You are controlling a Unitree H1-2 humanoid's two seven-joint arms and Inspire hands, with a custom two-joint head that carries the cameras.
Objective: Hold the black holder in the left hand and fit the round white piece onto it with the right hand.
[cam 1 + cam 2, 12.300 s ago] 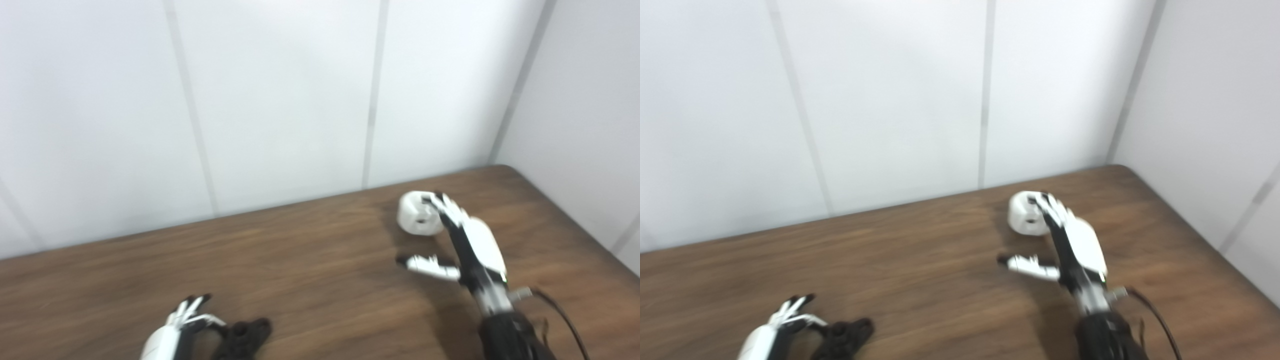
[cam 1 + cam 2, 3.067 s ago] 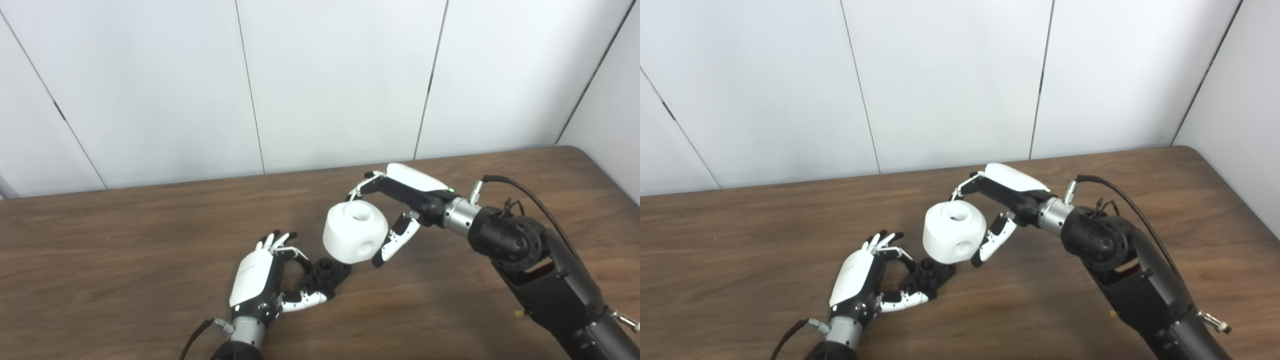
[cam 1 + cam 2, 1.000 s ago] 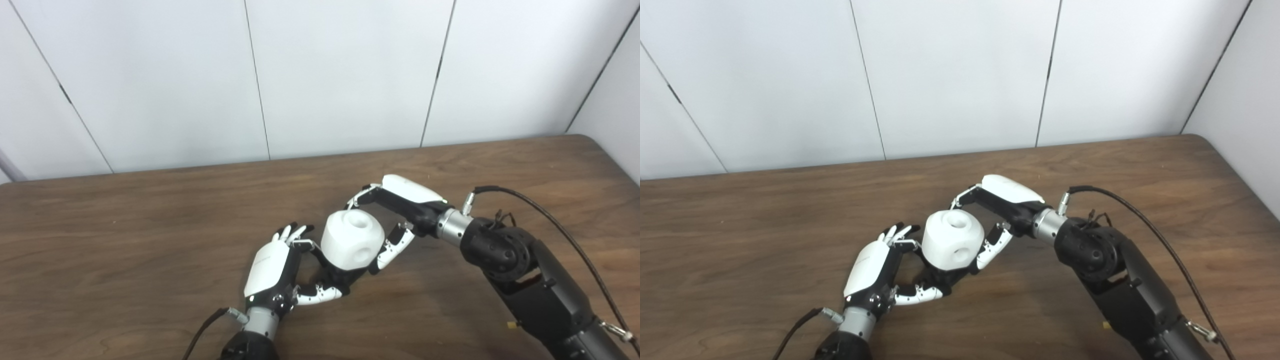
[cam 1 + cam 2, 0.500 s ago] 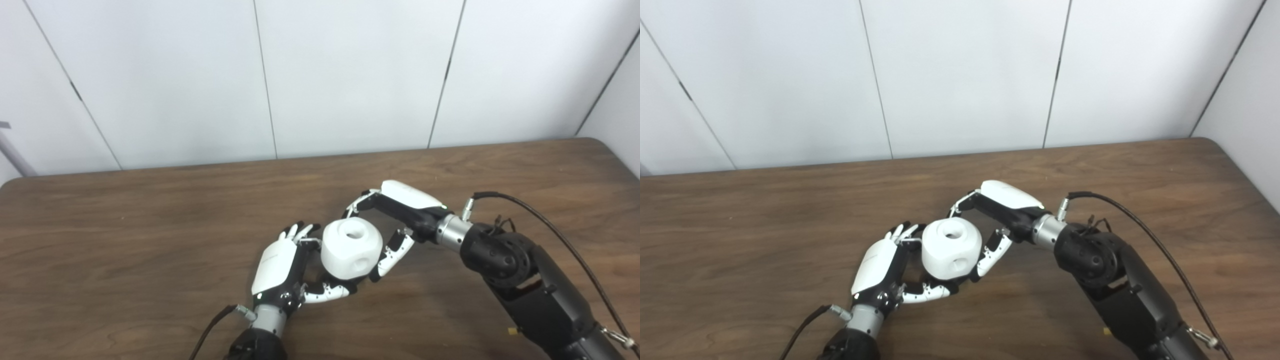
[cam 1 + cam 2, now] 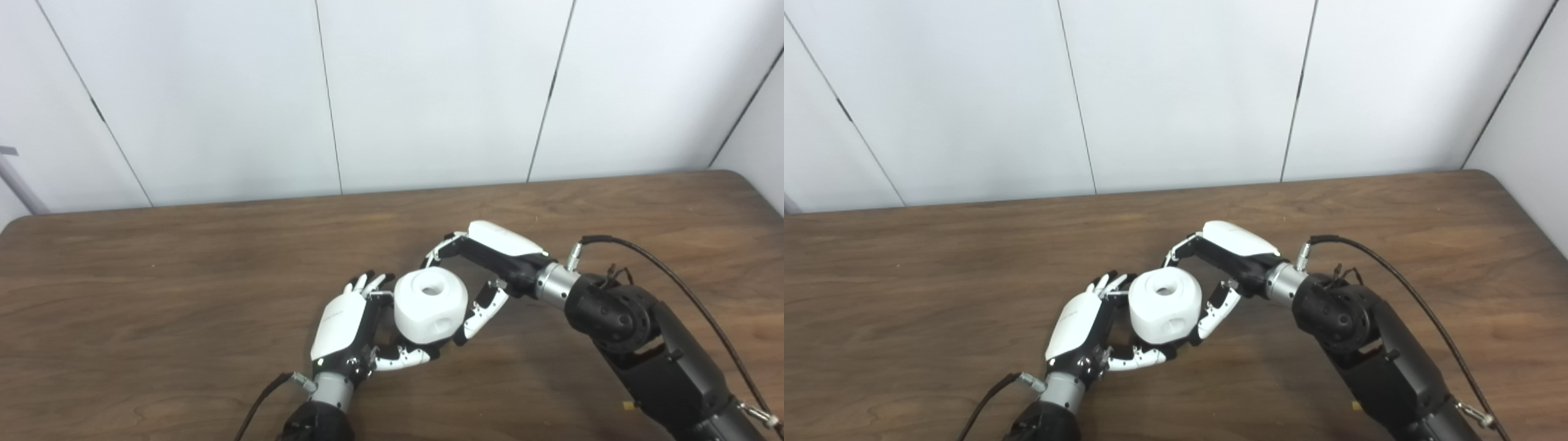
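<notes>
Round white piece [image 5: 430,304] with smooth holes.

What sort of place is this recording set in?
Probably a lab or test cell: a bare wooden table, plain white wall panels, and only the robot's hands with a round white piece.

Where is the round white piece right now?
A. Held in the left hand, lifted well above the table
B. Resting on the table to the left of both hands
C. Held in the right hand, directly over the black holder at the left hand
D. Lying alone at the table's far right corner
C: the right hand grips the round white piece, which covers the black holder at the left hand.
</notes>
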